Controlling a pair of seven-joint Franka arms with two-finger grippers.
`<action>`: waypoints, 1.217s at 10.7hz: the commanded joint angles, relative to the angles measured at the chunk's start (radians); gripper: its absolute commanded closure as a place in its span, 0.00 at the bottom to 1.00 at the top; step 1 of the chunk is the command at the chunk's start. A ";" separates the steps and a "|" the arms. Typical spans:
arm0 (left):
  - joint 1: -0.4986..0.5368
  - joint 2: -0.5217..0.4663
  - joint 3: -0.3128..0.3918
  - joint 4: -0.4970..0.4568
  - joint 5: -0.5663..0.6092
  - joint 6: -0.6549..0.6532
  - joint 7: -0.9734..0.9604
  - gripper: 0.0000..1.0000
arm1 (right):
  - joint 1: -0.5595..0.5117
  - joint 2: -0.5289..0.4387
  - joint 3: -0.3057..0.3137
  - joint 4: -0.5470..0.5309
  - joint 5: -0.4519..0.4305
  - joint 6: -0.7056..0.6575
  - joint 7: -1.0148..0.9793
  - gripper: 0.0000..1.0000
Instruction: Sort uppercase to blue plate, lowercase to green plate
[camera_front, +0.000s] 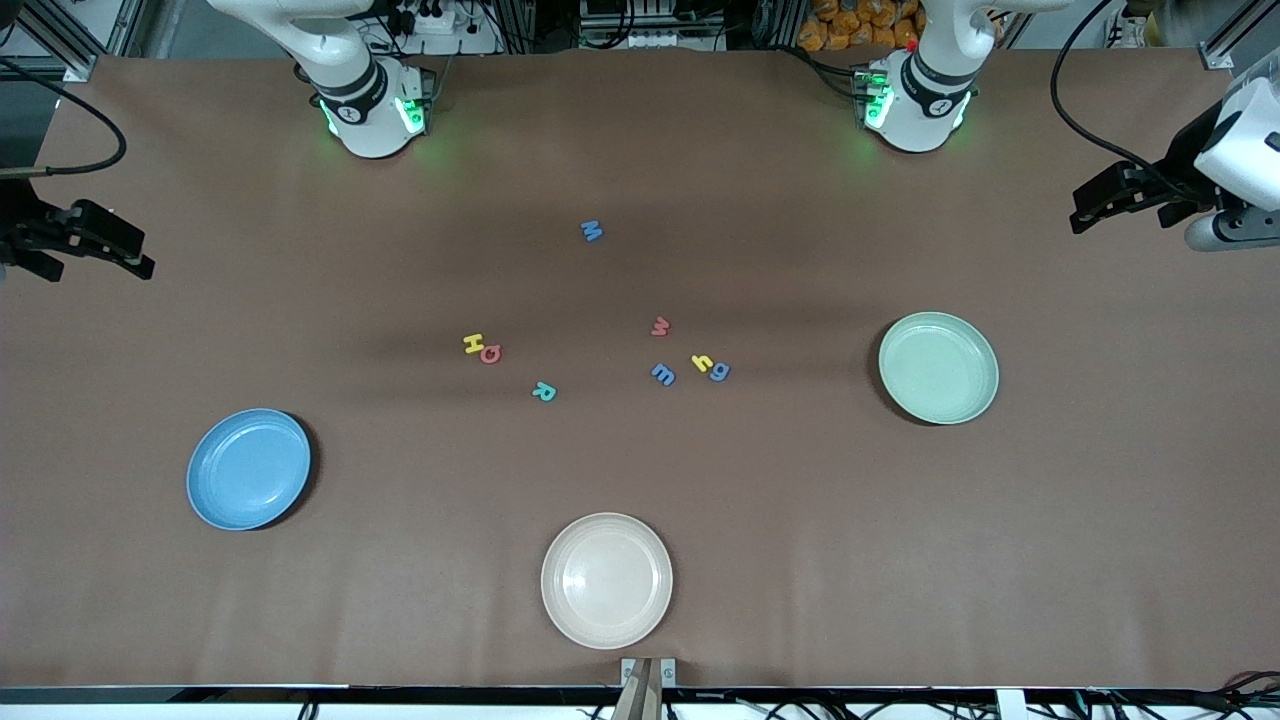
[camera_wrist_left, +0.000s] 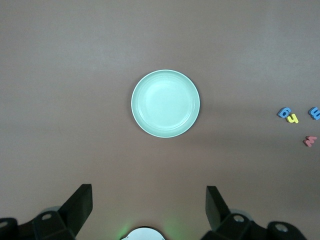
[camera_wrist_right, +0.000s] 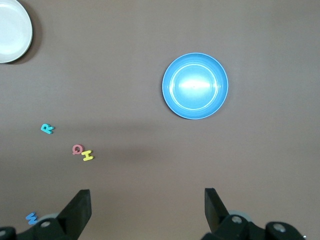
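Note:
Uppercase letters lie mid-table: blue M (camera_front: 591, 231) nearest the bases, yellow H (camera_front: 473, 344) touching red Q (camera_front: 490, 353), and teal R (camera_front: 543, 392). Lowercase red w (camera_front: 660, 326), blue m (camera_front: 662, 374), yellow h (camera_front: 702, 363) and blue g (camera_front: 719, 371) cluster toward the green plate (camera_front: 938, 367). The blue plate (camera_front: 248, 468) sits toward the right arm's end. Both plates hold nothing. My left gripper (camera_front: 1120, 215) hangs open over the left arm's end of the table, looking down on the green plate (camera_wrist_left: 165, 103). My right gripper (camera_front: 100, 262) hangs open over the right arm's end, above the blue plate (camera_wrist_right: 195, 85).
A cream-white plate (camera_front: 606, 580) rests near the table's front edge, nearer to the front camera than the letters. Brown table cover spreads between the plates and the letters. Both arm bases stand along the table's back edge.

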 joint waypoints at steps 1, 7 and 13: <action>0.006 -0.027 -0.007 -0.027 0.020 0.016 0.004 0.00 | 0.003 -0.002 -0.002 0.001 0.008 -0.003 -0.006 0.00; 0.004 -0.023 -0.008 -0.020 0.022 0.015 0.013 0.00 | 0.005 -0.002 -0.002 0.001 0.008 -0.005 -0.006 0.00; -0.005 -0.014 -0.008 -0.023 0.013 0.016 0.007 0.00 | 0.005 0.002 -0.002 0.004 0.008 -0.012 -0.004 0.00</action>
